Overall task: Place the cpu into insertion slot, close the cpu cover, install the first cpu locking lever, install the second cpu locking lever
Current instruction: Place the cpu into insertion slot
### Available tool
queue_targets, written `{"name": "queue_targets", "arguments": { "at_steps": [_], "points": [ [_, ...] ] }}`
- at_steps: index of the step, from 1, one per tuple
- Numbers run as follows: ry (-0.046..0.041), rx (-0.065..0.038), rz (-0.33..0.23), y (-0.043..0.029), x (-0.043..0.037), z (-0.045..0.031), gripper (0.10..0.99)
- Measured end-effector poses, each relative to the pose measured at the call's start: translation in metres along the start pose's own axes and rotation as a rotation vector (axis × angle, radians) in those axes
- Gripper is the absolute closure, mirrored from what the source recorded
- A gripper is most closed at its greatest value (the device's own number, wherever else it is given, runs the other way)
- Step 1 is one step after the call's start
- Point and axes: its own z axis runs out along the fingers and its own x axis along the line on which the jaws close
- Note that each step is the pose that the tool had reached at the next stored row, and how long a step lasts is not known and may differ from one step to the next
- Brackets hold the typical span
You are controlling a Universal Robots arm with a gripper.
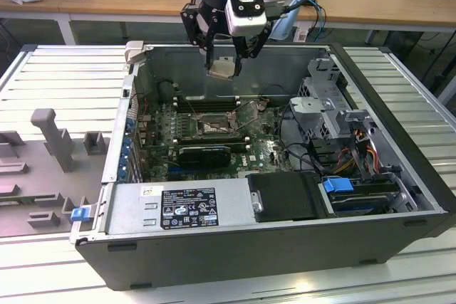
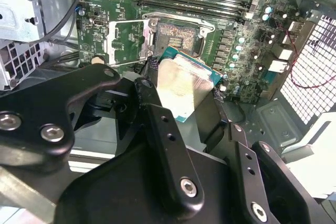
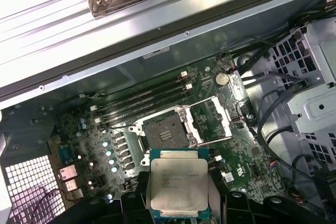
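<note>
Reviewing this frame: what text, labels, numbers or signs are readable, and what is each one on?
No text here is legible.
Black label on the silver housing at the case front: white print, too small to read.
White sticker beside it: blurred.
The cpu, held in the gripper: faint lines of print on its metal face, illegible.
White board sticker near the insertion slot: too small.

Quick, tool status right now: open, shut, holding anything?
The tool: mostly open, holding the cpu in the air over the motherboard; the insertion slot has no chip in it.
</note>
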Motion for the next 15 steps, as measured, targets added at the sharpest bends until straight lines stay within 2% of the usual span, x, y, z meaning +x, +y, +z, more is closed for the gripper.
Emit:
{"name": "queue_targets", "arguments": {
  "at_steps": [15],
  "points": [
    [-0.0039, -0.001, 0.045, 0.0, 0.0, 0.0, 0.561]
  ]
}}
